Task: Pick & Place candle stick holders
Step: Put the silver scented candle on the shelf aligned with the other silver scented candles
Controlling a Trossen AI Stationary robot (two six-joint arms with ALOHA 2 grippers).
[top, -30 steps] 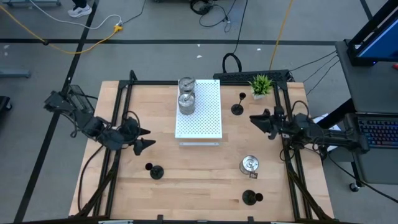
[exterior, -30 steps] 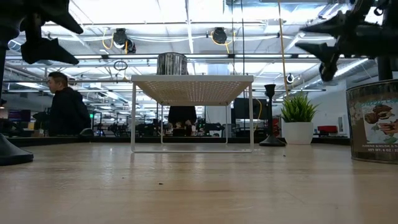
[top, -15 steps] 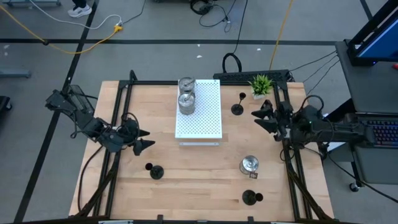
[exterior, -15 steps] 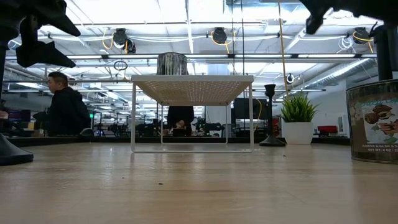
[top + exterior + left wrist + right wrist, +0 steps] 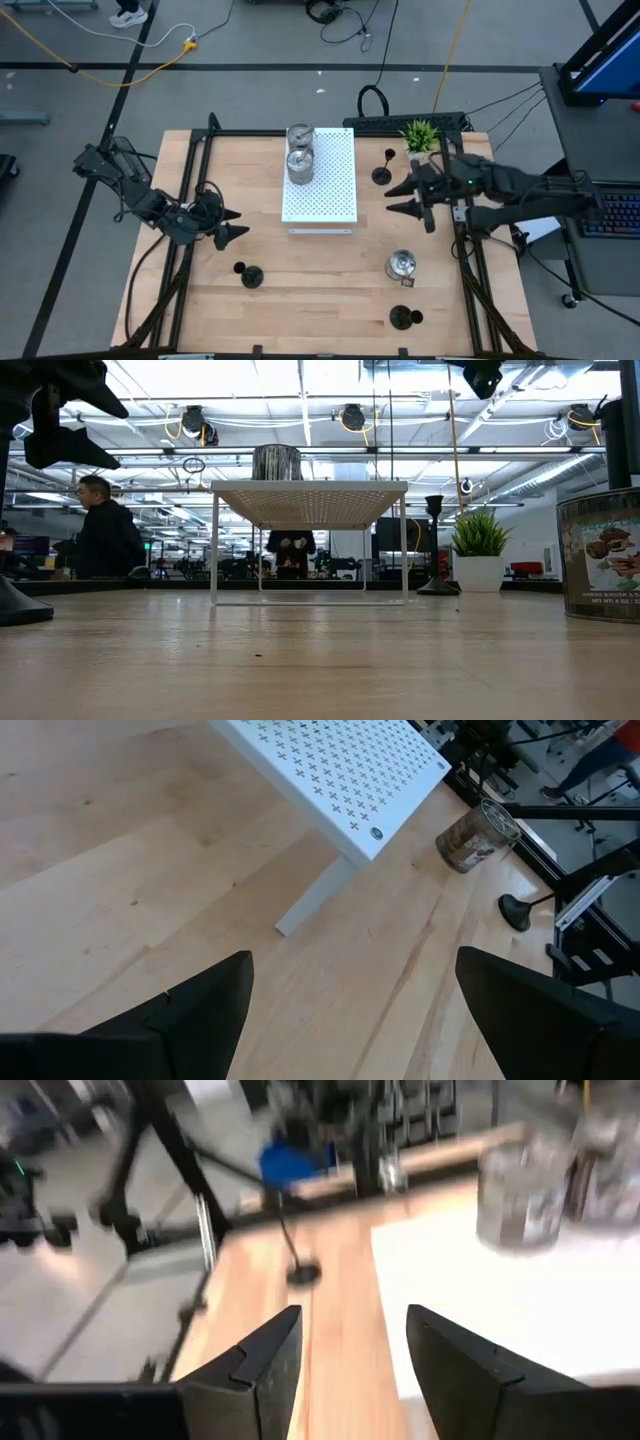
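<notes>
Two silver cans stand on the white perforated board (image 5: 330, 190). A third silver can (image 5: 401, 264) stands on the table at the near right. Black candle stick holders stand by their round bases at the far right (image 5: 382, 172), near left (image 5: 250, 275) and near right (image 5: 403, 318). My left gripper (image 5: 228, 224) hangs open left of the board, with nothing between its fingers (image 5: 200, 1010). My right gripper (image 5: 398, 198) hangs open and high, right of the board, also with nothing between its fingers (image 5: 270, 1360).
A small green potted plant (image 5: 420, 135) stands at the far right corner. The board stands raised on thin legs (image 5: 214, 545). Black frame rails (image 5: 190, 190) run along both table sides. A person (image 5: 105, 525) sits in the room beyond the table.
My right gripper has risen well above the table, almost out of the low view's top. It has gone toward the board and tipped nearer to level. My left gripper has kept still, and no holder has moved.
</notes>
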